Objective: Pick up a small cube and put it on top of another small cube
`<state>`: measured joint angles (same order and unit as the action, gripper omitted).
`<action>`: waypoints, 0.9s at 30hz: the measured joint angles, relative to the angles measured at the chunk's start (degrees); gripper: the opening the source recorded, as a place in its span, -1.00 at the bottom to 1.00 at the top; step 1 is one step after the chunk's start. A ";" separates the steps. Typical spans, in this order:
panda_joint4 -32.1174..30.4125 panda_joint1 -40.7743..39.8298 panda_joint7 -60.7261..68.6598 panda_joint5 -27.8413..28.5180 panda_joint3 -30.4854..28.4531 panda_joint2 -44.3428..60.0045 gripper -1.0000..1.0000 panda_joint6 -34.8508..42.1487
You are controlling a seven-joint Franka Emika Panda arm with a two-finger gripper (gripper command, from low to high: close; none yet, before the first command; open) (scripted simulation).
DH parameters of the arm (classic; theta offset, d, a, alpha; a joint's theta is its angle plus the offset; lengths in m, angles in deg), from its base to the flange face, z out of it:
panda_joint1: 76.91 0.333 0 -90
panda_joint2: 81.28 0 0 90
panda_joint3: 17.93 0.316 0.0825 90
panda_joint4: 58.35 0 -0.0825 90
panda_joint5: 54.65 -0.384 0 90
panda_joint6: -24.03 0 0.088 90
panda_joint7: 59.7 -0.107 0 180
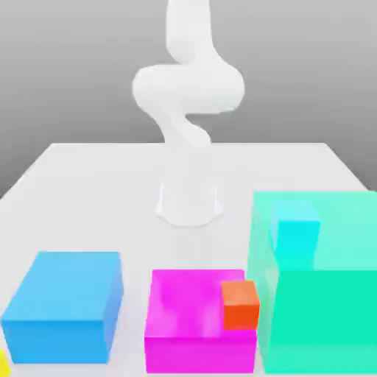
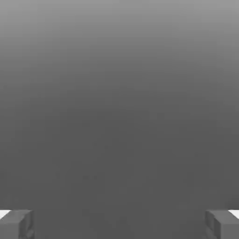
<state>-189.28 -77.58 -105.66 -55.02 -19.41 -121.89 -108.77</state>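
We see the white arm (image 1: 188, 96) rising from its base on the pale table (image 1: 88, 191), well behind the blocks along the near edge. Taking the magenta block (image 1: 193, 320) as our landmark: the small orange-red cube (image 1: 241, 303) sits at its corner on the exterior view's right, and we cannot tell whether it rests on the block's top or stands just in front of it. Just beyond that cube, on the same side, a large translucent green block (image 1: 324, 294) towers over the magenta one, with a smaller cyan block (image 1: 297, 232) resting on top of it — a tall wall close beside the orange-red cube. On the magenta block's other side, with a strip of table between, lies the blue block (image 1: 65, 305). Past the blue block, at the picture's lower corner, we catch a sliver of the yellow cube (image 1: 3, 364), well apart from the orange-red one.

In the hand view the gripper (image 2: 119, 225) is spread wide with nothing between its fingers (image 2: 16, 224) — only grey background ahead.
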 joint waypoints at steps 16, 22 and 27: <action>5.44 -4.92 1.48 -5.44 -10.05 33.53 0.00 -6.58; 7.48 -9.15 2.84 -8.66 -11.98 46.12 0.00 -8.94; 9.19 -12.19 3.69 -10.90 -13.05 56.58 0.00 -10.89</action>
<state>-180.09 -89.77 -101.97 -65.92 -32.46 -65.31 -119.66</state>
